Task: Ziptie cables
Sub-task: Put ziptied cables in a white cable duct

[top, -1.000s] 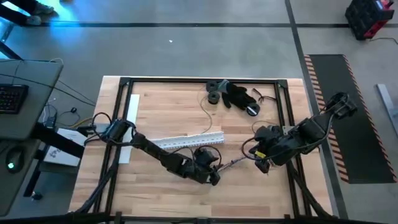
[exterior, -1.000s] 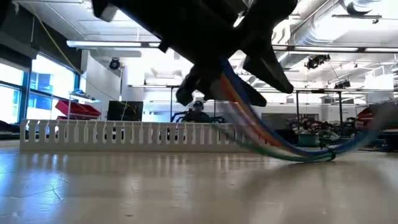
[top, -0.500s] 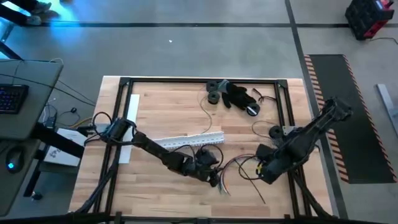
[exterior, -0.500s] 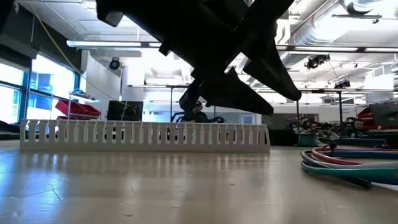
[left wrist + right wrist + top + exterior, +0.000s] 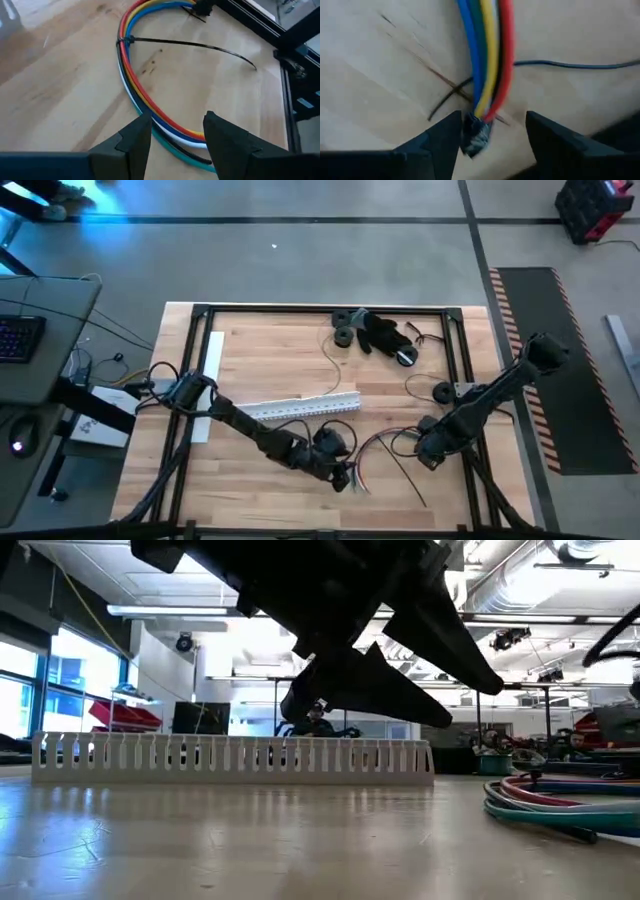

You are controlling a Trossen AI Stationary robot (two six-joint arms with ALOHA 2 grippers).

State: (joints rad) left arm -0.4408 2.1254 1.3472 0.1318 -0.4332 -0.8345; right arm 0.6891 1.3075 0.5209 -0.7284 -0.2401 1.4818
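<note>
The cables point(image 5: 142, 95) are a bundle of thin red, orange, yellow, white, blue and green wires. They lie in a loose curve on the wooden table point(image 5: 260, 360), near its front right point(image 5: 385, 448) point(image 5: 560, 802). A black zip tie point(image 5: 122, 41) circles them, its long tail point(image 5: 200, 46) lying across the wood. My left gripper point(image 5: 172, 137) point(image 5: 342, 472) hovers open above one stretch of the bundle. My right gripper point(image 5: 487, 137) point(image 5: 425, 452) stands open over the cables' black end point(image 5: 476, 131), a finger on either side and not touching.
A long white perforated strip point(image 5: 300, 407) point(image 5: 230, 755) lies across the table's middle, and another point(image 5: 205, 380) lies by the left rail. A black lumpy heap point(image 5: 375, 330) sits at the far edge. A black metal frame point(image 5: 320, 308) rims the table.
The cables hung lifted between both grippers. They have fallen and now lie slack in a loop on the table, free of both grippers. My right arm has stretched out, and its gripper has moved a little toward the table's near edge.
</note>
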